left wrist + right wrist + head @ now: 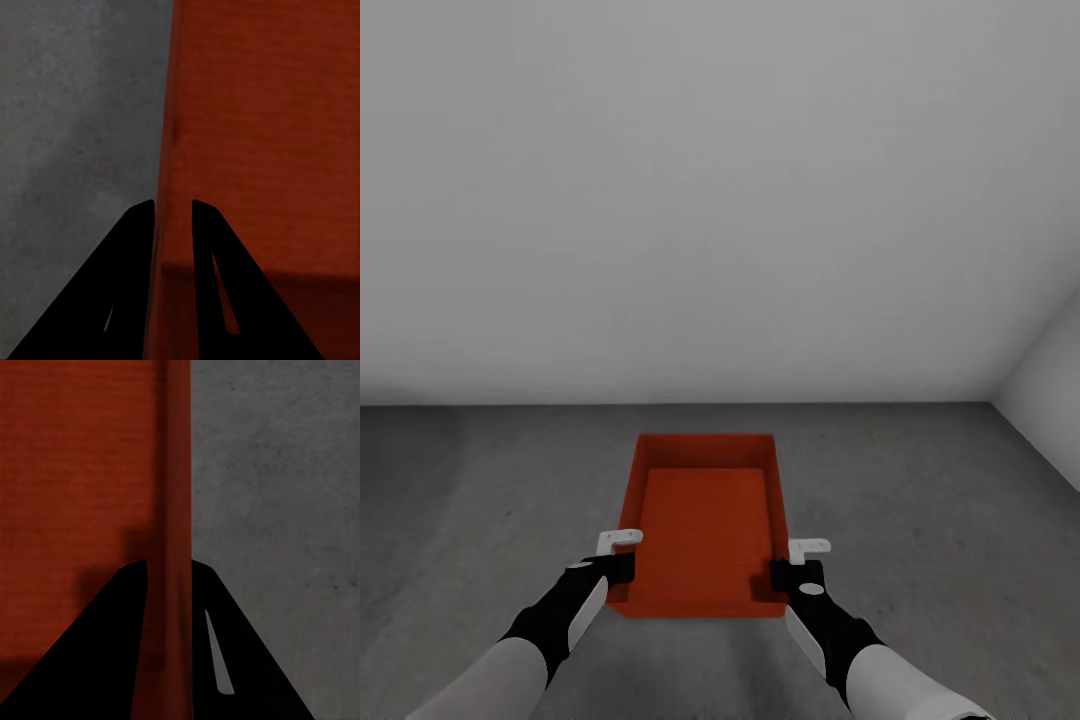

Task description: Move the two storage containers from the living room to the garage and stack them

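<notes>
One red-orange lidless storage container point(705, 520) sits in front of me over the garage's dark grey concrete floor point(920, 480), its empty inside facing up. My left gripper point(622, 565) straddles the container's left wall near the front corner. In the left wrist view the gripper point(173, 206) has that wall of the container point(262, 135) pinched between its black fingers. My right gripper point(788, 572) clamps the right wall the same way, and the right wrist view shows the gripper point(169, 564) shut on the wall of the container point(75, 472). I cannot tell whether the bin rests on the floor or hangs just above it.
A plain pale grey wall point(720, 200) meets the floor a short way beyond the container. A second wall point(1050, 380) forms a corner at the right. Bare concrete point(75, 112) lies on both sides of the bin point(277, 472).
</notes>
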Motion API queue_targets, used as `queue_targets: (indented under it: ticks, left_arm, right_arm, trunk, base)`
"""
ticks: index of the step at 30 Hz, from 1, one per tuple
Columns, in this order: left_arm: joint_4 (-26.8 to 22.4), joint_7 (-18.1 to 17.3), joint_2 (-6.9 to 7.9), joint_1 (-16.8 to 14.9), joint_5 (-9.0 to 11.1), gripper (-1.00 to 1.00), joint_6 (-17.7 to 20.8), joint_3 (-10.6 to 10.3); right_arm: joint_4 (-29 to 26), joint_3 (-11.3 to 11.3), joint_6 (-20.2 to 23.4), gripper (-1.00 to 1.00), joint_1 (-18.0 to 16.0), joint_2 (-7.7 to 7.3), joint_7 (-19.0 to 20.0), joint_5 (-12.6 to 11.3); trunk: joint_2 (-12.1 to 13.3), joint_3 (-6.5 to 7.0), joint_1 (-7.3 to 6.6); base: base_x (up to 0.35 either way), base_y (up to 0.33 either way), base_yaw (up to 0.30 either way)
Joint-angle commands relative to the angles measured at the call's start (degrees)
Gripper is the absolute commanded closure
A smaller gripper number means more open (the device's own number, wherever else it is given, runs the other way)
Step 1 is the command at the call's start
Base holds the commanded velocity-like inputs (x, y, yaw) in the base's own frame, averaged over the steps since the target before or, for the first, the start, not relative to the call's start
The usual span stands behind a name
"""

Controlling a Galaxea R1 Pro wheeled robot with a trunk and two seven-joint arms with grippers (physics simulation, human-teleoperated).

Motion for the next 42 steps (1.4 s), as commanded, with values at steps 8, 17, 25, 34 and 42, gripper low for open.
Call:
queue_targets:
  ticks: [8, 17, 25, 34, 42]
  left_arm:
    - [-0.3, 0.9, 0.38, -0.1, -0.5, 1.00, -2.4, 1.2]
    - [-0.3, 0.9, 0.40, -0.1, -0.5, 1.00, -2.4, 1.2]
    - [-0.4, 0.8, 0.33, -0.1, -0.5, 1.00, -2.4, 1.1]
    - [-0.4, 0.8, 0.30, -0.1, -0.5, 1.00, -2.6, 1.1]
    - [-0.3, 0.8, 0.04, -0.1, -0.5, 1.00, -2.7, 1.0]
  right_arm:
    - [0.1, 1.3, 0.1, 1.00, 0.0, -0.07, 0.1, -1.7]
    - [0.1, 1.3, 0.1, 1.00, 0.0, -0.08, 0.1, -1.7]
    - [0.1, 1.3, -0.1, 1.00, 0.0, -0.13, 0.1, -1.7]
    - [0.1, 1.3, -0.4, 1.00, 0.0, -0.16, 0.0, -1.7]
    - [0.1, 1.3, -0.4, 1.00, 0.0, -0.16, -0.1, -1.7]
  trunk:
    - [0.0, -0.77, 0.00]
    - [0.0, -0.91, 0.00]
    - [0.0, -0.91, 0.00]
    - [0.0, -0.91, 0.00]
    - [0.0, -0.91, 0.00]
  base:
    - [0.000, 0.000, 0.000]
    - [0.000, 0.000, 0.000]
    - [0.000, 0.000, 0.000]
    - [0.000, 0.000, 0.000]
    - [0.000, 0.000, 0.000]
